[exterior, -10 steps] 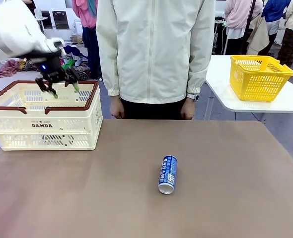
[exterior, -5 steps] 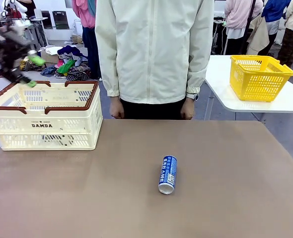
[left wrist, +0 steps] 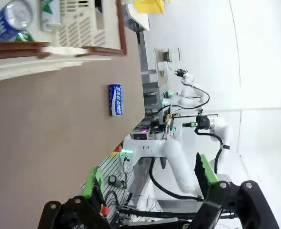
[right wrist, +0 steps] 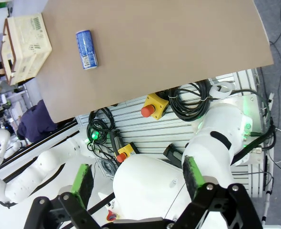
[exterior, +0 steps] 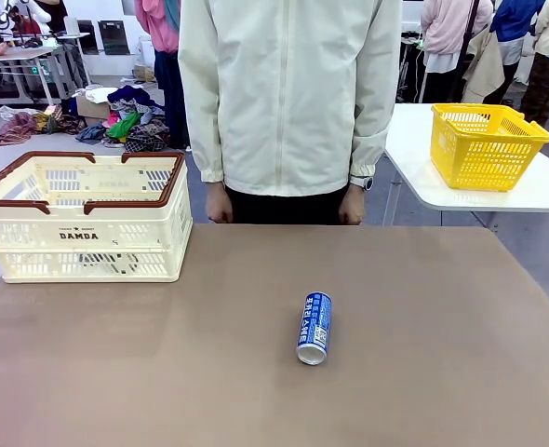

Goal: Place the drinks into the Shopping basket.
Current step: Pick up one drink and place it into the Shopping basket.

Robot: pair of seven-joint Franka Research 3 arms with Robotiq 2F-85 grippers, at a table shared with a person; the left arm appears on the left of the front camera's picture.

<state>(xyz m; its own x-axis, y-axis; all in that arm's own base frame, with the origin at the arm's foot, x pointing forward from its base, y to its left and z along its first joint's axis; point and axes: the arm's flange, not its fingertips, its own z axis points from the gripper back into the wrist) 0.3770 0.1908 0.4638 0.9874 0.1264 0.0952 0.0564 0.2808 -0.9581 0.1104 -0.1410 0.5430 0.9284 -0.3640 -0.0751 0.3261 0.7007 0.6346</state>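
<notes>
Blue can [exterior: 314, 328] lies on its side, well apart from cream DAMDA basket [exterior: 81, 244].

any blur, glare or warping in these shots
Front view: sharp and evenly lit, the blue can casting just a faint soft shadow on the table. Left wrist view: rolled sideways, wide-angle bending of the table edge, bright washed-out wall, left gripper open. Right wrist view: clear, lines bowed near the edges, right gripper open.
</notes>
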